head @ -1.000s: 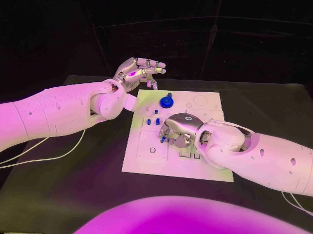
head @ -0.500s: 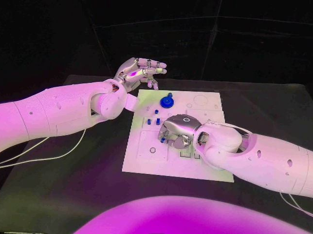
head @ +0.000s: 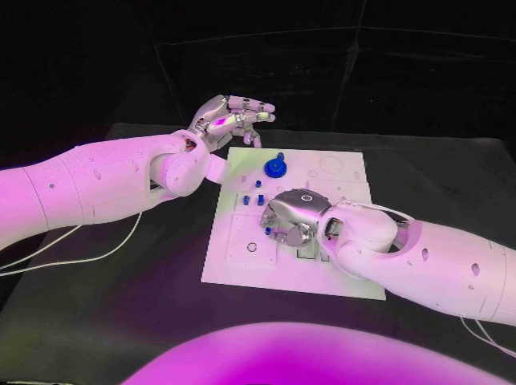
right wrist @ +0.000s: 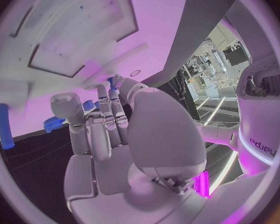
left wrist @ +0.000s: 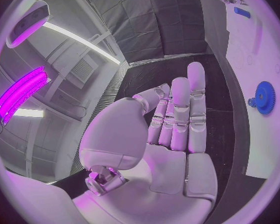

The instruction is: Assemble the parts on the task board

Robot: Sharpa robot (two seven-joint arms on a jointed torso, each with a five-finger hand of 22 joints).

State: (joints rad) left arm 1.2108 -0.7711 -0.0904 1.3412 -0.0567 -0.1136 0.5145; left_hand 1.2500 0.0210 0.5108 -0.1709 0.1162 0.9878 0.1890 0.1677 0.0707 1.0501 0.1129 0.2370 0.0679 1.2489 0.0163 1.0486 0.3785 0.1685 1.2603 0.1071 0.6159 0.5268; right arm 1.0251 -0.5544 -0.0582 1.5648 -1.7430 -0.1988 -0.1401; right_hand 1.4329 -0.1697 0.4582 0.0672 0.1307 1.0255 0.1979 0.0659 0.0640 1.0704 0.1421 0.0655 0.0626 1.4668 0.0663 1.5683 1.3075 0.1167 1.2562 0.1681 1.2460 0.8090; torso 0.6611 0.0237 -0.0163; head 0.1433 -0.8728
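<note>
While the right hand [head: 290,218] curls over the task board [head: 241,261], its hold cannot be told.
Small blue parts [head: 258,198] beside it seem light, stiff; pinch their sides.

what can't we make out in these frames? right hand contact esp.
- Head view: the silver right hand covers the white task board's middle; whatever it holds or touches is hidden beneath it.
- Right wrist view: a small blue part shows at the fingertips; whether it is pinched is unclear.
- Head view: small blue pegs are too small to tell seated from loose.
</note>
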